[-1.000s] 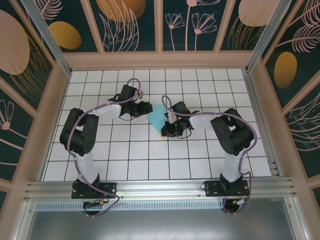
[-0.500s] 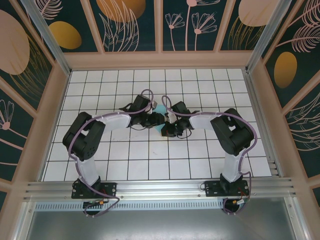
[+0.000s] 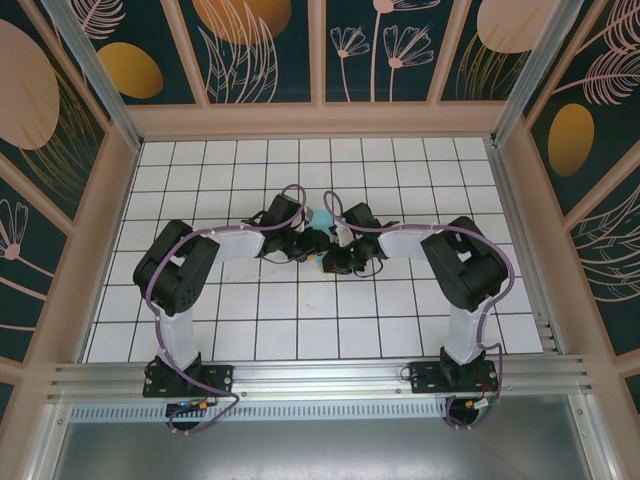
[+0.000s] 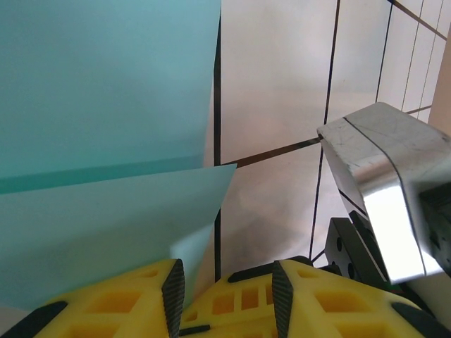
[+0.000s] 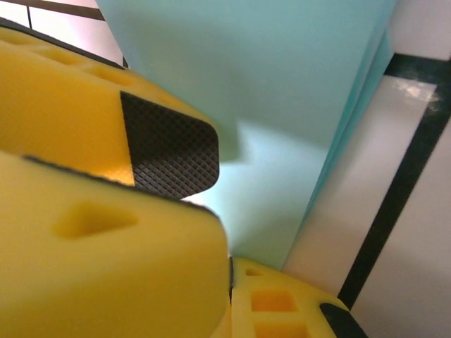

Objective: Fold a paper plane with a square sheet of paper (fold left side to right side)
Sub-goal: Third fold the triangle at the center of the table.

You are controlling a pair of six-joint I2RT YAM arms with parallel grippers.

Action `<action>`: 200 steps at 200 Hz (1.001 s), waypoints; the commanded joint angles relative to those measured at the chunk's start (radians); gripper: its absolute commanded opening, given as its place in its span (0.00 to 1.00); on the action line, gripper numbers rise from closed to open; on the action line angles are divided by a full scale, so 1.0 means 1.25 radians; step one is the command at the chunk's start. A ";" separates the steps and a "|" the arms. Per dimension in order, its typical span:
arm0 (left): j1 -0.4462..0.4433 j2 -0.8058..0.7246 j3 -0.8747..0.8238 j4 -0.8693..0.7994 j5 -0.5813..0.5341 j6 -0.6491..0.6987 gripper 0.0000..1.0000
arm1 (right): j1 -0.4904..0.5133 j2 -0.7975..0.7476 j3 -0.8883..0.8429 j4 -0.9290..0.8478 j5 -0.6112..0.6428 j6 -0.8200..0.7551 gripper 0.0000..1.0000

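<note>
Overhead, the paper (image 3: 322, 217) lies about the middle of the table (image 3: 200, 300), and only a small turquoise patch of it shows, on its far side. The left gripper (image 3: 314, 243) and right gripper (image 3: 328, 260) meet over its near part, the left one on the paper's left and the right one at its near right. From this height I cannot tell how either pair of jaws stands.

Next, the left wrist view. The paper (image 4: 106, 84) lies flat on the table (image 4: 275, 84), with a second layer folded over its near part and ending in a pointed corner. The left gripper (image 4: 225, 289) sits at the paper's near edge, jaws apart; the layer's corner reaches the gap beside one of the yellow fingers (image 4: 127, 299). The silver block (image 4: 377, 176) right of the paper is part of the right gripper's arm.

Lastly, the right wrist view. The right gripper (image 5: 215, 204) has its jaws together over the paper (image 5: 268, 84), with one black pad (image 5: 169, 151) of the left gripper over the sheet. Whether any paper is pinched between them I cannot tell. The paper's right edge shows two layers.
</note>
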 commanded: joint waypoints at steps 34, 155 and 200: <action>-0.012 0.035 -0.017 -0.062 -0.055 0.022 0.43 | -0.002 0.040 -0.027 -0.101 0.101 -0.005 0.06; 0.099 0.049 0.050 -0.132 -0.116 0.115 0.41 | 0.002 0.046 -0.029 -0.116 0.112 -0.009 0.06; 0.141 0.091 0.159 -0.187 -0.117 0.159 0.45 | 0.007 0.037 -0.028 -0.095 0.093 -0.014 0.06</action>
